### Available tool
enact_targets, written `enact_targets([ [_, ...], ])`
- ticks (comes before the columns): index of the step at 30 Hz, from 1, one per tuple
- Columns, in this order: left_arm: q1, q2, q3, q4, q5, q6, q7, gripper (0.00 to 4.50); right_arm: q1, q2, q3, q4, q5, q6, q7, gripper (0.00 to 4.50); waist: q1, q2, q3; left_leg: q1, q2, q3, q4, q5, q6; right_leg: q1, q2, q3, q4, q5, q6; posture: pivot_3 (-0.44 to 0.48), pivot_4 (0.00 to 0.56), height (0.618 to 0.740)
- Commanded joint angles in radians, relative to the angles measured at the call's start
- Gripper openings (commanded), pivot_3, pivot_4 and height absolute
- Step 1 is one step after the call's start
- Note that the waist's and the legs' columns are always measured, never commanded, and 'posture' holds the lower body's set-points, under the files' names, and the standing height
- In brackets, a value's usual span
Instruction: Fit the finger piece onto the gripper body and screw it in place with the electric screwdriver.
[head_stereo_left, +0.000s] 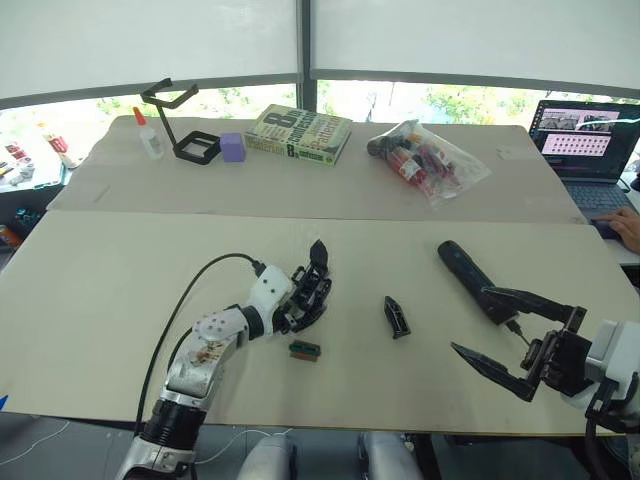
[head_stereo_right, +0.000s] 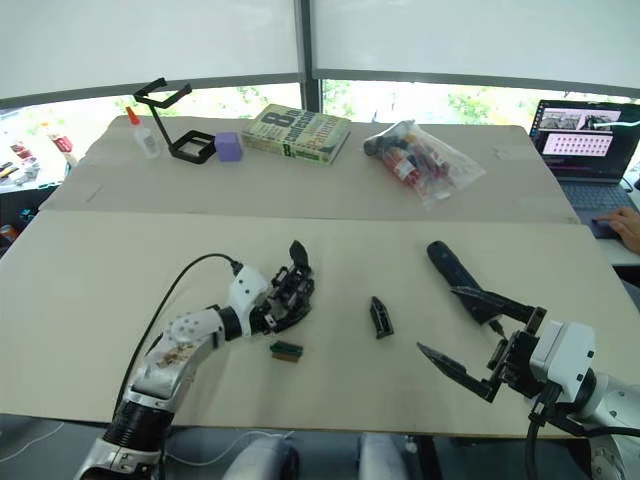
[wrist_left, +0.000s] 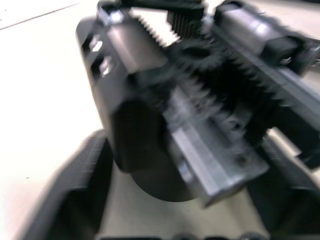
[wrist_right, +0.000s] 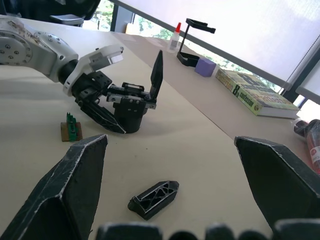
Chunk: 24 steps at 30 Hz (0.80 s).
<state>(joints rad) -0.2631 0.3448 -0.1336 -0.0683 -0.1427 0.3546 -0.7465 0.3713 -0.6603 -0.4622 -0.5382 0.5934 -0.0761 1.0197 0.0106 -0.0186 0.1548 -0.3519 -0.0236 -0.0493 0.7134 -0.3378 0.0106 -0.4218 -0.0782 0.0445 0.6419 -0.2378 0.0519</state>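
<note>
We've got the chunky black gripper body (head_stereo_left: 308, 292) standing on the table between our left gripper's open fingers. Our right gripper (head_stereo_left: 505, 335) hangs spread; the small tapered black finger piece (head_stereo_left: 396, 317) lies beyond it, the long matte-black electric screwdriver (head_stereo_left: 470, 278) just beside.

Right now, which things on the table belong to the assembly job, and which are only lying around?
For the job: gripper body, finger piece, electric screwdriver.

Lying about: green-and-brown block, book, glue bottle, purple block, wire-frame stand, bag of items, laptop.
</note>
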Motion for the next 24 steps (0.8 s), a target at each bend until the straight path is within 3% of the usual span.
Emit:
enact_targets([
  [1, -0.019, 0.041, 0.026, -0.016, -0.062, 0.006, -0.071, 4.46, 0.008, 0.0, -0.021, -0.021, 0.016, -0.002, -0.007, 4.5, 0.0, 0.0, 0.0, 0.0, 0.0, 0.0, 0.0, 0.0, 0.0, 0.0, 0.0, 0.0, 0.0, 0.0, 0.0, 0.0, 0.15, 0.74],
  [6, -0.077, 0.122, 0.051, 0.112, -0.083, -0.108, -0.186, 4.46, 0.009, -0.003, -0.022, -0.02, 0.017, 0.0, -0.009, 4.5, -0.001, 0.001, 0.0, 0.0, 0.0, 0.0, 0.0, 0.0, 0.0, 0.0, 0.0, 0.0, 0.0, 0.0, 0.0, 0.0, 0.15, 0.74],
  [10, -0.183, 0.206, 0.012, 0.317, -0.063, -0.231, -0.382, 4.46, 0.017, -0.005, -0.028, -0.025, 0.019, 0.004, -0.009, 4.5, -0.001, 0.001, 0.0, 0.001, -0.002, 0.0, 0.0, 0.0, 0.0, 0.001, 0.0, -0.001, 0.0, 0.0, 0.0, 0.0, 0.15, 0.74],
  [21, -0.492, 0.116, -0.03, 0.871, -0.025, -0.558, -0.723, 4.46, 0.034, -0.014, -0.042, -0.038, 0.021, 0.007, -0.018, 4.5, -0.003, 0.0, 0.0, 0.0, -0.005, 0.001, 0.001, 0.0, 0.001, 0.0, 0.001, -0.002, 0.0, 0.0, 0.0, 0.0, 0.15, 0.74],
  [24, -0.553, 0.09, -0.045, 0.983, 0.006, -0.618, -0.765, 4.46, 0.042, -0.016, -0.05, -0.039, 0.022, 0.006, -0.016, 4.5, -0.003, 0.0, 0.0, 0.0, -0.005, 0.001, 0.001, 0.0, 0.001, 0.001, 0.001, -0.002, 0.0, 0.0, 0.0, 0.0, 0.15, 0.74],
])
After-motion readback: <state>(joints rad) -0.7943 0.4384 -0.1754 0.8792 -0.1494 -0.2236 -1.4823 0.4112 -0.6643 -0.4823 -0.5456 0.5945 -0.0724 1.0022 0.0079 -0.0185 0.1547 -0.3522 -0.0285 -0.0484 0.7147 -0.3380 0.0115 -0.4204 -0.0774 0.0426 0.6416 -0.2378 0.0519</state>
